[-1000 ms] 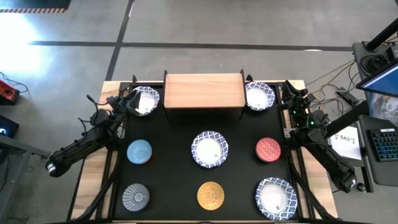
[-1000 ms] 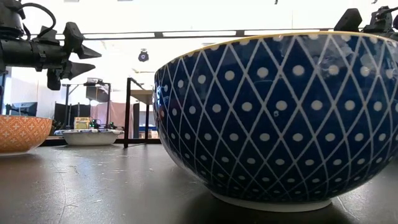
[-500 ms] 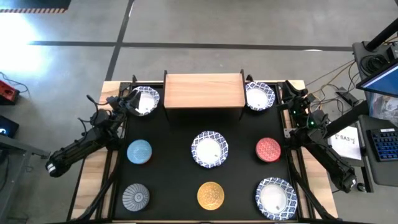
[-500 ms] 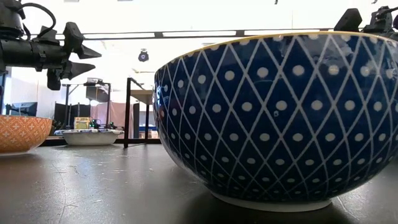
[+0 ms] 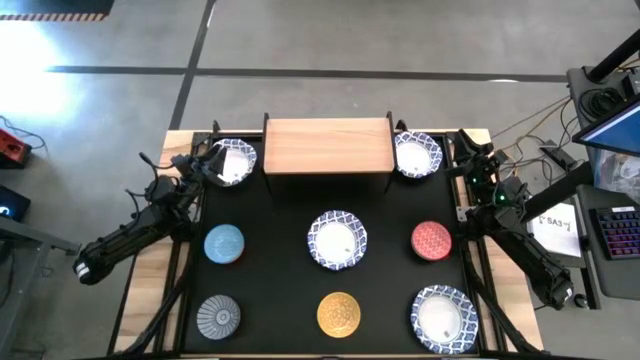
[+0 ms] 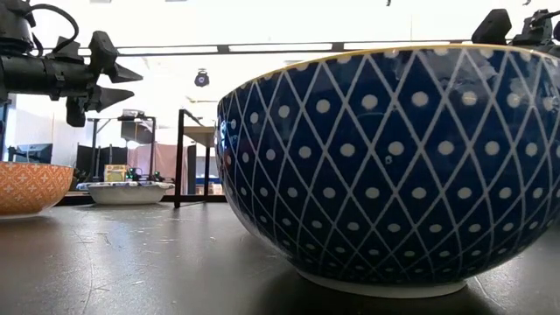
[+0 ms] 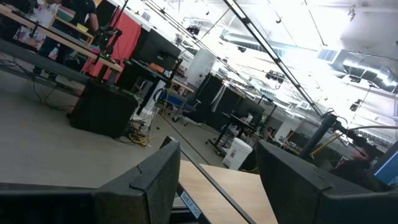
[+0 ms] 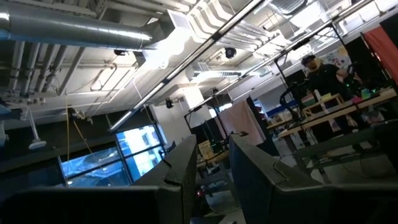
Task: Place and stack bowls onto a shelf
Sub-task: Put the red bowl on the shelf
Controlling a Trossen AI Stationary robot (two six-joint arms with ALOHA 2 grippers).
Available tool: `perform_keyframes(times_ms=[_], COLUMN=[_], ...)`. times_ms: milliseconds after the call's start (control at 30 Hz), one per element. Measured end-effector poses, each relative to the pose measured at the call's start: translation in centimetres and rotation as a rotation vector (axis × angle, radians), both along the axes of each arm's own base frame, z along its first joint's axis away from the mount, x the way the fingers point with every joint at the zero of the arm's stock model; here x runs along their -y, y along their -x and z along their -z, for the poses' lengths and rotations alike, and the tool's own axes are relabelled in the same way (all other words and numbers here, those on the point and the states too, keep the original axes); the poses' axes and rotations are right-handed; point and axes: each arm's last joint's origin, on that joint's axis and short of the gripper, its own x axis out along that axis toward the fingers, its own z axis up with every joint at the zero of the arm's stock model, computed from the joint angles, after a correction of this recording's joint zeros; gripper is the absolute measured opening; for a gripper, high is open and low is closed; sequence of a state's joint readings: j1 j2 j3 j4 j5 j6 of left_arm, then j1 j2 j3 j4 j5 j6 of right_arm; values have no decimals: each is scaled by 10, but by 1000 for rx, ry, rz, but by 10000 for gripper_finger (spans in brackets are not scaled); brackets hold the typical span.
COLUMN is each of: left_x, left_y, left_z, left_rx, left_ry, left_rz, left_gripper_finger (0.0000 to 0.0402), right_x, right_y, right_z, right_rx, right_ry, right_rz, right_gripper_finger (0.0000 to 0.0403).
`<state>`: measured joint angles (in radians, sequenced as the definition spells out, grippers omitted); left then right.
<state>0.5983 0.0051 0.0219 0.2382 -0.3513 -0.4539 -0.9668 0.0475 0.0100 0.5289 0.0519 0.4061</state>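
The shelf (image 5: 328, 146), a wooden board on black legs, stands at the table's far middle. White blue-rimmed bowls sit far left (image 5: 232, 161), far right (image 5: 417, 155), in the middle (image 5: 337, 240) and near right (image 5: 443, 318). Small bowls rest on their bases: blue (image 5: 224, 244), red (image 5: 432, 240), golden yellow (image 5: 339, 314), grey (image 5: 218, 316). My left gripper (image 5: 207, 160) (image 7: 217, 152) hovers open beside the far-left bowl, high above the table (image 6: 131, 85). My right gripper (image 5: 462, 150) (image 8: 213, 146) hangs beside the far-right bowl, its fingers narrowly apart with nothing between them.
In the low view the golden bowl's blue dotted outside (image 6: 385, 166) fills the foreground, with an orange-patterned bowl (image 6: 26, 188) at the left and a shelf leg (image 6: 179, 157) behind. Cables, a keyboard (image 5: 620, 235) and papers lie off the table's right side.
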Motion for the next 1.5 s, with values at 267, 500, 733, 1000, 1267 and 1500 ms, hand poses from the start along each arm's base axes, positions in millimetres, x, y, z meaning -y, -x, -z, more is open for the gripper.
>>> perform_keyframes(times_ms=[267,500,733,1000,1267,1500], left_x=[0,0,0,0,0,0], left_y=[0,0,0,0,0,0], left_z=[0,0,0,0,0,0], left_rx=[0,0,0,0,0,0], left_ry=[0,0,0,0,0,0], left_rz=[0,0,0,0,0,0], left_gripper_finger=[195,195,195,195,195,195], right_x=[0,4,7,5,7,23], right_y=[0,-3,-5,-5,-9,-20], right_z=[1,6,-5,-24,-58,-60], right_rx=[66,42,-143,-358,-475,-612], right_ry=[-52,-185,-279,-609,-803,-1032], right_rz=[-53,-71,-22,-40,-121,-133], right_gripper_finger=[86,86,86,86,86,86])
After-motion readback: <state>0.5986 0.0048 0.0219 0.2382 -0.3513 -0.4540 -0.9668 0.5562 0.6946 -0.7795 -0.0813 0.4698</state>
